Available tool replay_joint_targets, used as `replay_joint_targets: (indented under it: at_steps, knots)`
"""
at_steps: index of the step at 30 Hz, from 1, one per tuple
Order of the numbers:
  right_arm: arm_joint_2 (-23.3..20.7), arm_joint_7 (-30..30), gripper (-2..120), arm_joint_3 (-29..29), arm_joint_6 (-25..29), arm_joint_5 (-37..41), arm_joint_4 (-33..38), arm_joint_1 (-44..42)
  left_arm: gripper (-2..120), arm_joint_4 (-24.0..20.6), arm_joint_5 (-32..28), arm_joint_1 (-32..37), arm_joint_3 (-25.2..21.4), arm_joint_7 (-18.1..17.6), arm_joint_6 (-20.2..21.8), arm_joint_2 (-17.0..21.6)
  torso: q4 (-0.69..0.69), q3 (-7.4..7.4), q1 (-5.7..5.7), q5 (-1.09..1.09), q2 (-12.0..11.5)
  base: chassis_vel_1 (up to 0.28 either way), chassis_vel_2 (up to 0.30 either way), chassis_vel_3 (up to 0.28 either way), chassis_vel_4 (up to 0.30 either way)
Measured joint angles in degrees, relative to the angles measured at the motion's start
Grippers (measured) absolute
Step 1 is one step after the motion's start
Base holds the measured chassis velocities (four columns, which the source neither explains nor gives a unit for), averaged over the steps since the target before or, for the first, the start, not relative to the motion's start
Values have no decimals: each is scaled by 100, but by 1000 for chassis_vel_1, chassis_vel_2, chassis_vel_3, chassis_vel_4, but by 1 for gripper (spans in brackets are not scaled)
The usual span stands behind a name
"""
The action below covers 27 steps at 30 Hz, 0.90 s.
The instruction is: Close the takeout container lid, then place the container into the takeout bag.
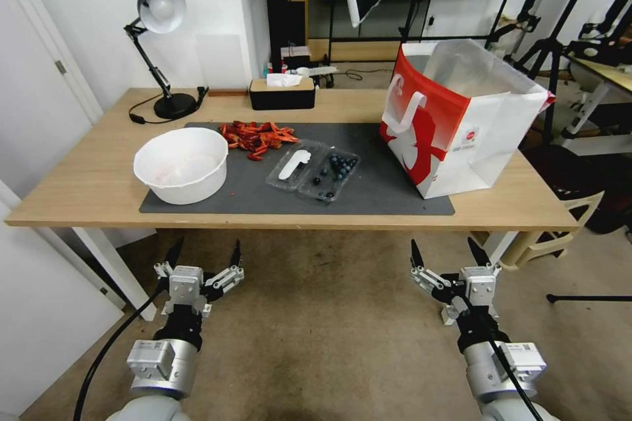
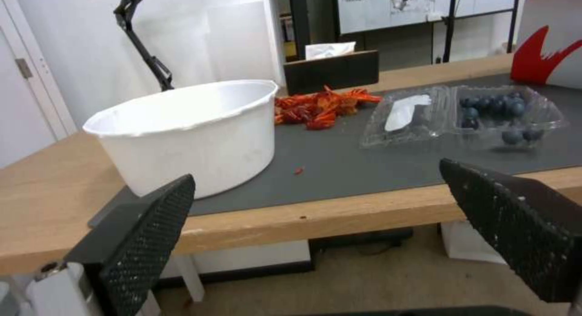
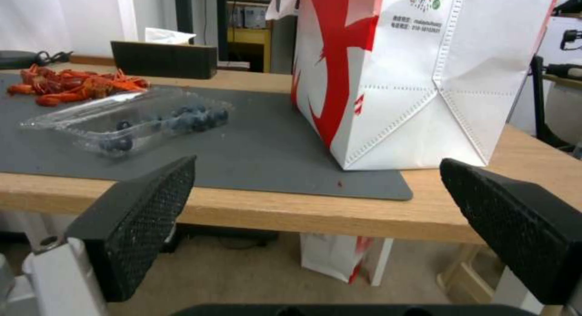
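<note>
Surface: wooden table [image 1: 79, 191] with a dark grey mat [image 1: 388, 194] lying across its middle; a black desk lamp [image 1: 158, 13] is standing at the far left corner.
Takeout container: small clear plastic clamshell box [image 1: 315, 169] is lying open on the mat, its tray half with dark blueberries [image 1: 339, 166] sitting on the side nearer the bag.
Lid: clear hinged half with the long white label [image 1: 294, 164] is lying flat, folded back toward the round white bowl [image 1: 182, 164].
Takeout bag: large red-and-white paper bag [image 1: 454, 122] is standing upright with its mouth open, near the container on the robot's right, partly on the mat.
Other items: a heap of red crayfish-like pieces [image 1: 255, 137] is lying just behind the lid; a black tissue box [image 1: 282, 93] is sitting further back.
Left gripper [image 1: 203, 255]: held above table height in front of the bowl, jaws spread wide, holding nothing.
Right gripper [image 1: 449, 253]: held above table height in front of the bag, jaws spread wide, holding nothing.
Progress: lid not yet closed, nothing grasped.
Risk: thin plastic is likely flexing under a push, so the lid could be springing back open, or the light box sliding on the mat and spilling berries; an arm rising close to the table could be knocking the bowl or tipping the bag.
</note>
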Motion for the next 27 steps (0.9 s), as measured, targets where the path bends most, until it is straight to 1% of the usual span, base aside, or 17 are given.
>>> replay_joint_targets:
  at_steps: [9,11,12,13,14,15,16,17,18,19,21,22,24,27]
  knots:
    - [0,-1,100,0,0,0,0,0,100,0,0,0,0,0,0,0,0,0,0,0,0,0,0,0,0]
    - [55,-32,100,-35,-20,-87,19,-55,100,-8,-47,-5,22,-28,22,21,1,0,0,0,0,0,0,0,0]
    - [232,-145,100,-176,-97,-353,101,-222,100,-61,-213,-34,123,-144,125,94,4,0,0,-1,0,0,0,0,0]
    - [232,-145,100,-176,-97,-353,101,-222,100,-61,-213,-34,123,-144,125,94,4,0,0,-1,0,0,0,0,0]
    - [454,-294,100,-367,-196,-653,180,-428,100,-144,-442,-82,269,-305,270,195,-6,0,0,3,0,0,0,0,0]
    - [520,-337,100,-403,-220,-744,200,-483,100,-189,-580,-111,352,-403,358,261,-6,0,0,-4,0,0,0,0,0]
    - [587,-385,100,-442,-228,-828,217,-533,100,-286,-869,-168,528,-608,543,392,-3,0,0,-1,0,0,0,0,0]
    - [587,-385,100,-442,-228,-828,217,-533,100,-286,-869,-168,528,-608,543,392,-3,0,0,-1,0,0,0,0,0]
    - [607,-403,100,-446,-226,-849,218,-548,100,-376,-1120,-221,677,-789,705,506,1,0,0,-1,0,0,0,0,0]
    - [610,-407,100,-446,-223,-852,218,-550,100,-406,-1206,-237,731,-849,758,542,1,0,0,-1,0,0,0,0,0]
    - [615,-415,100,-431,-201,-856,227,-553,100,-602,-1793,-353,1088,-1254,1127,804,0,0,1,1,0,0,0,0,0]
    - [615,-415,100,-431,-201,-856,227,-553,100,-602,-1793,-353,1088,-1254,1127,804,0,0,1,1,0,0,0,0,0]
    - [616,-420,100,-412,-183,-857,234,-554,100,-655,-2054,-430,1206,-1358,1216,927,-1,0,0,0,0,0,0,0,0]
    - [616,-425,100,-379,-165,-859,246,-561,100,-655,-2120,-455,1227,-1351,1189,970,0,0,0,0,0,0,0,0,0]
